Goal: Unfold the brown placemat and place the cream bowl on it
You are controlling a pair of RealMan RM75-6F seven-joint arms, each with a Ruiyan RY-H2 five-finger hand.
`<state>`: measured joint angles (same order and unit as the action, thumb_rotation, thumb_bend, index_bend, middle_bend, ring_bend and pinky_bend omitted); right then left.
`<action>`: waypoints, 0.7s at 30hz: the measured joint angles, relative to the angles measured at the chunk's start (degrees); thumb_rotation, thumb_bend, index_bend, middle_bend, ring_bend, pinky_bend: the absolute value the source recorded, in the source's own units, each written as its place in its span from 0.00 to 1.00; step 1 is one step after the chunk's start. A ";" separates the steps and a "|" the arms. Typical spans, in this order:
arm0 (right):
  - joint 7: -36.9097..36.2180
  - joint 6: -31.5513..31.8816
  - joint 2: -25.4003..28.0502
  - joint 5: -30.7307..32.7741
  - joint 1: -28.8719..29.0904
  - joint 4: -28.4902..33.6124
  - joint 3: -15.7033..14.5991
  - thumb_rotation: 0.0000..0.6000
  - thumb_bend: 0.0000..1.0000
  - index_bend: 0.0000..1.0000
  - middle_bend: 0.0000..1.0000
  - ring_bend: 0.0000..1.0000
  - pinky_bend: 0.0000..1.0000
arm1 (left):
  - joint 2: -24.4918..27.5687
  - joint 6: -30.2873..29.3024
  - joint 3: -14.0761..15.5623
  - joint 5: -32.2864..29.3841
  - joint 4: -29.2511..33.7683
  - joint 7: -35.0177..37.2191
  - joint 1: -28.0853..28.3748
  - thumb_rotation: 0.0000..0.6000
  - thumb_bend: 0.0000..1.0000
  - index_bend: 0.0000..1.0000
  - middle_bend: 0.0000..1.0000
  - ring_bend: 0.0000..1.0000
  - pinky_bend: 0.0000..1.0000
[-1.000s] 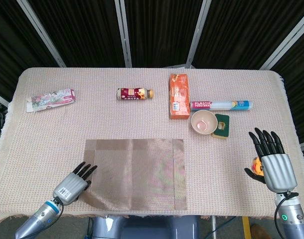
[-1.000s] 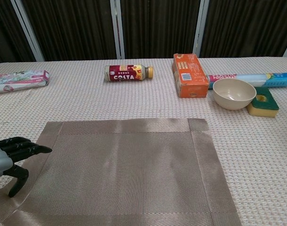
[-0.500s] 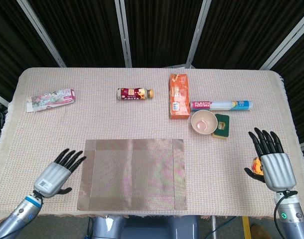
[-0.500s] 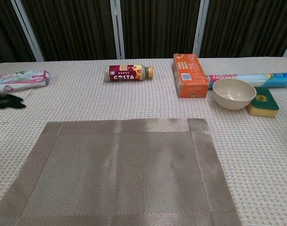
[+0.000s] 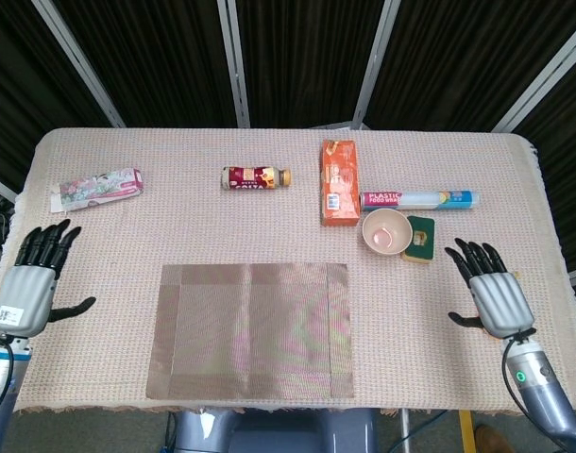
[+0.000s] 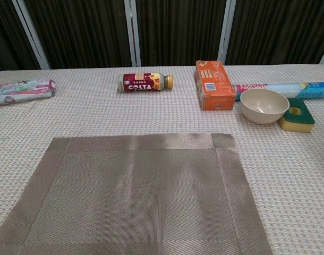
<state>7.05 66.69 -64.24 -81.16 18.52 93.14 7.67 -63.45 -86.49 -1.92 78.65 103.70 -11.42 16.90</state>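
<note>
- Our right hand (image 5: 491, 291) hovers at about four o'clock over the table (image 5: 515, 179), fingers spread and holding nothing — the bowl (image 5: 386, 230) sits just up and to its left.
- Our left hand (image 5: 28, 283) hangs at the nine o'clock edge, likewise spread wide and empty, well apart from the placemat (image 5: 250, 330); the chest view shows neither hand.
- First half looks done: the placemat lies flat and fully opened toward six o'clock, no fold visible in either view.
- Second half is not yet done — the bowl rests upright at roughly two o'clock, touching or just beside the sponge (image 5: 421, 238) and near the orange box (image 5: 338, 182) and the roll of food wrap (image 5: 420, 199).
- We judge the right hand is the one placed to fetch it.
</note>
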 measured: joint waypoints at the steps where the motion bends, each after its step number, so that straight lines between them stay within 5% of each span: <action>1: -0.29 -1.75 -0.36 0.79 1.08 -1.19 0.35 1.00 0.00 0.19 0.00 0.00 0.00 | -0.48 -0.66 -0.63 -0.95 -0.16 -0.25 -0.52 1.00 0.00 0.00 0.00 0.00 0.00; 9: -2.19 -13.00 -6.92 6.13 9.90 -12.65 3.05 1.00 0.01 0.35 0.00 0.00 0.00 | -1.67 -1.05 -2.44 -3.25 -1.90 -1.88 -1.68 1.00 0.00 0.00 0.00 0.00 0.00; 21: 3.74 -17.38 -17.56 10.38 16.75 -22.57 4.43 1.00 0.09 0.36 0.00 0.00 0.00 | -1.99 0.94 -3.73 -4.34 -3.31 -1.38 -1.89 1.00 0.00 0.00 0.00 0.00 0.00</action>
<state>10.79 49.31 -81.80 -70.77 35.28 70.57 12.10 -65.44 -85.55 -5.64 74.31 100.39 -12.79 15.01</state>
